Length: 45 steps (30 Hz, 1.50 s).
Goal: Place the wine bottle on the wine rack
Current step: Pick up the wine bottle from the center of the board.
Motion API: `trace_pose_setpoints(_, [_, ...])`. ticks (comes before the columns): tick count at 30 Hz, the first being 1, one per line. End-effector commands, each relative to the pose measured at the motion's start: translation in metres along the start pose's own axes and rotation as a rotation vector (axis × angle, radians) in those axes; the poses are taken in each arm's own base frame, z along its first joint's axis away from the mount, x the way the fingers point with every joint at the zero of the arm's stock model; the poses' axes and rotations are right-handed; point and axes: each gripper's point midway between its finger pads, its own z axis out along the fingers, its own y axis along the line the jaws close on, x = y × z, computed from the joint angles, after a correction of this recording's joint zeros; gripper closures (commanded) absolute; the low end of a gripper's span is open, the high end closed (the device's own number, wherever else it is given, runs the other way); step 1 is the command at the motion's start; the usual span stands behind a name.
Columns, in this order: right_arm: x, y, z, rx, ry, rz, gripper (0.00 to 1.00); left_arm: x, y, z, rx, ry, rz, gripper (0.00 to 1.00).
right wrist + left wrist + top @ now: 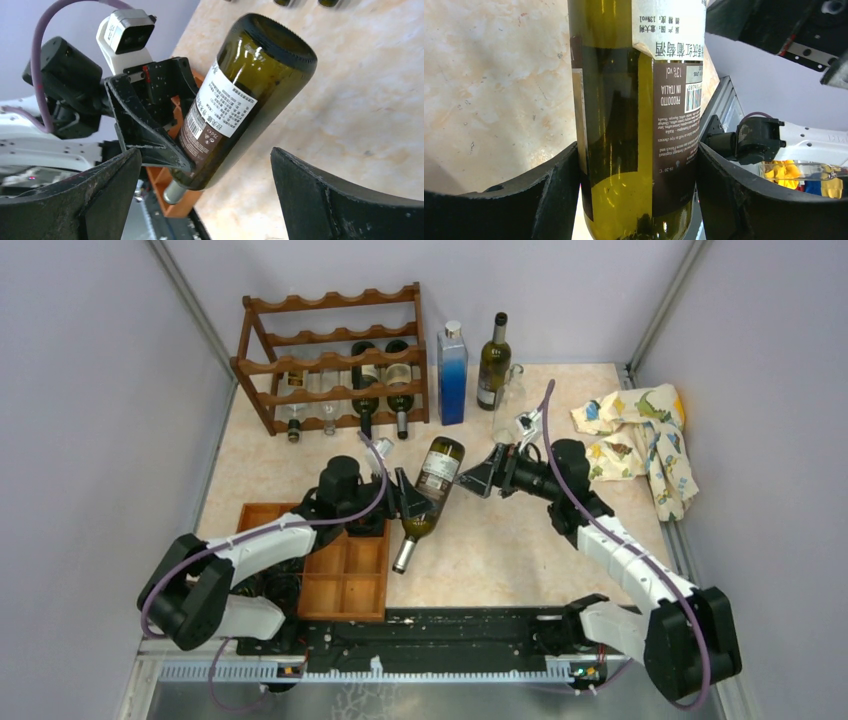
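Note:
A green wine bottle [432, 480] with a white and brown label is tilted over the middle of the table, base toward the back and neck toward the near edge. My left gripper [415, 502] is shut on its body; in the left wrist view both fingers [556, 185] press against the glass of the bottle [634, 125]. My right gripper [478, 478] stands open just right of the bottle's base, touching nothing. In the right wrist view the bottle [240, 100] lies beyond the wide-apart jaws of the right gripper [204, 152]. The dark wooden wine rack [330, 360] stands at the back left and holds some bottles.
A flat wooden compartment tray [340, 560] lies at the near left, just left of the bottle's neck. A blue bottle [452, 375], a dark bottle [493, 362] and a clear glass [510, 405] stand right of the rack. A patterned cloth [640, 435] lies at the right wall.

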Motion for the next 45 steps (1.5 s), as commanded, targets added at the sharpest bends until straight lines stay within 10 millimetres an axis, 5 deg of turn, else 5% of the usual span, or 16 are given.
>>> trace_pose_setpoints(1, [-0.024, 0.035, 0.009, -0.150, -0.036, 0.148, 0.02, -0.038, -0.047, -0.009, 0.170, -0.149, 0.140, 1.00])
trace_pose_setpoints(11, [-0.010, 0.029, 0.030, -0.125, -0.020, 0.209, 0.02, -0.043, -0.086, -0.005, 0.292, -0.167, 0.166, 1.00])
trace_pose_setpoints(23, [-0.021, 0.028, 0.045, -0.126, -0.053, 0.192, 0.02, -0.039, -0.116, 0.004, 0.379, -0.150, 0.190, 1.00])
trace_pose_setpoints(28, [-0.024, 0.038, 0.044, -0.167, -0.063, 0.185, 0.17, -0.038, -0.115, 0.010, 0.363, -0.137, 0.183, 1.00])
trace_pose_setpoints(30, [-0.026, 0.043, 0.042, -0.189, -0.070, 0.178, 0.41, -0.040, -0.112, 0.010, 0.342, -0.143, 0.172, 0.91])
trace_pose_setpoints(32, [-0.028, 0.045, 0.040, -0.194, -0.079, 0.178, 0.78, -0.043, -0.110, 0.008, 0.319, -0.158, 0.166, 0.78])
trace_pose_setpoints(34, [-0.036, 0.046, 0.037, -0.203, -0.099, 0.184, 0.91, -0.047, -0.107, 0.004, 0.286, -0.179, 0.163, 0.58])
trace_pose_setpoints(40, [-0.072, 0.053, 0.019, -0.245, -0.181, 0.161, 1.00, -0.052, -0.104, -0.024, 0.252, -0.292, 0.217, 0.04])
trace_pose_setpoints(45, [-0.079, 0.063, 0.007, -0.292, -0.191, 0.129, 1.00, -0.050, -0.101, -0.055, 0.236, -0.380, 0.164, 0.02])
